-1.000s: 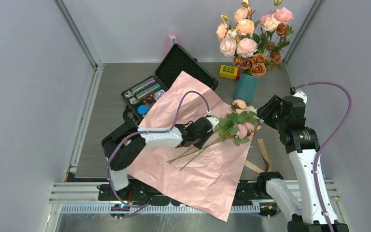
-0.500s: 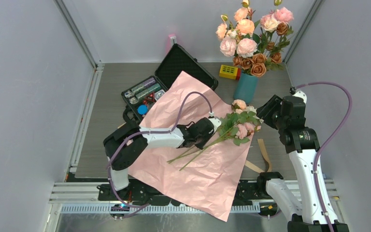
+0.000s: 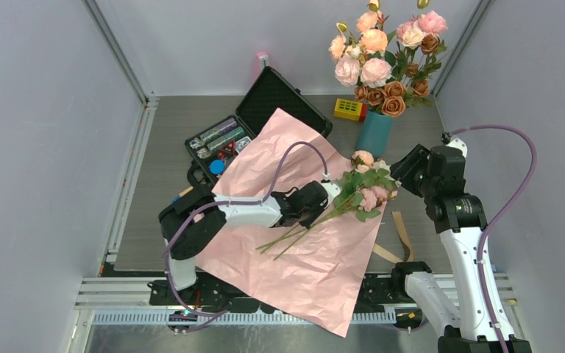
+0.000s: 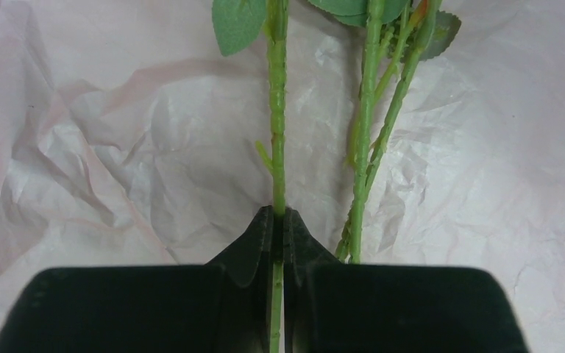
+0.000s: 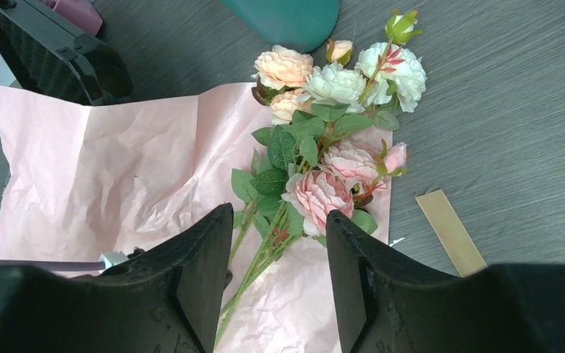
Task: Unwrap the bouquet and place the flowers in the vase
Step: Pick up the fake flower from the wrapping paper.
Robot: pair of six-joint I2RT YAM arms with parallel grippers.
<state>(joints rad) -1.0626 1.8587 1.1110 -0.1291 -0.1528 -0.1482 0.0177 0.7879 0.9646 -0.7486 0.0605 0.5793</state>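
Note:
The bouquet lies unwrapped: its pink paper (image 3: pixel 301 257) is spread flat on the table, and the flowers (image 3: pixel 368 187) rest on its right part, heads toward the vase. The teal vase (image 3: pixel 374 132) stands behind them and holds a big rose bunch (image 3: pixel 382 59). My left gripper (image 3: pixel 325 211) is low over the paper, shut on one thin green stem (image 4: pixel 277 147) that runs between its jaws; two more stems (image 4: pixel 368 147) lie just right of it. My right gripper (image 5: pixel 279 213) hangs open above the flowers (image 5: pixel 324 147), touching nothing, with the vase base (image 5: pixel 287 18) beyond.
An open black tool case (image 3: pixel 265 110) lies at the back, partly under the paper. A yellow box (image 3: pixel 349 109) sits left of the vase. Tan ribbon strips (image 3: pixel 402 235) lie on the table right of the paper. Walls close in on both sides.
The left gripper's jaws have closed on one stem, and it has slid slightly toward the near edge. The right arm has not moved.

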